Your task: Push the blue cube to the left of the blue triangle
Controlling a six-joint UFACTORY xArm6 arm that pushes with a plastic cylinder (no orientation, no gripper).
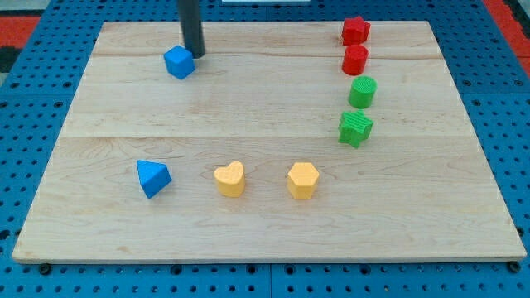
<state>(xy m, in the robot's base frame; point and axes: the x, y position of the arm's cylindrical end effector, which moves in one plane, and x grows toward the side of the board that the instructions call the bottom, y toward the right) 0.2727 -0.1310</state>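
Blue cube (179, 62) sat up near the 11 o'clock corner of the bench (265, 223), well apart from everything else. My tip (195, 55) was right at the cube's 2 o'clock side, touching it or as good as; hard to call from this angle. So from the tool, the cube lay toward 8 o'clock. The tool is just a plain rod, no jaws to open or shut, and it had hold of nothing, only resting against the block.

The blue triangle (153, 178) was way down at about 6 o'clock from the cube, near the bench's 7 o'clock corner. The spot I wanted was on the triangle's 9 o'clock side, so the cube needed to travel mostly toward 6, drifting a touch toward 7. I'd say a push from where the tip stood pointed roughly the right way, maybe a bit too far toward 9.

The cube looked turned, with a corner facing 6 o'clock instead of a flat face. It's a cube, so no long axis to speak of. My guess was it could spin off the tip on a long shove.
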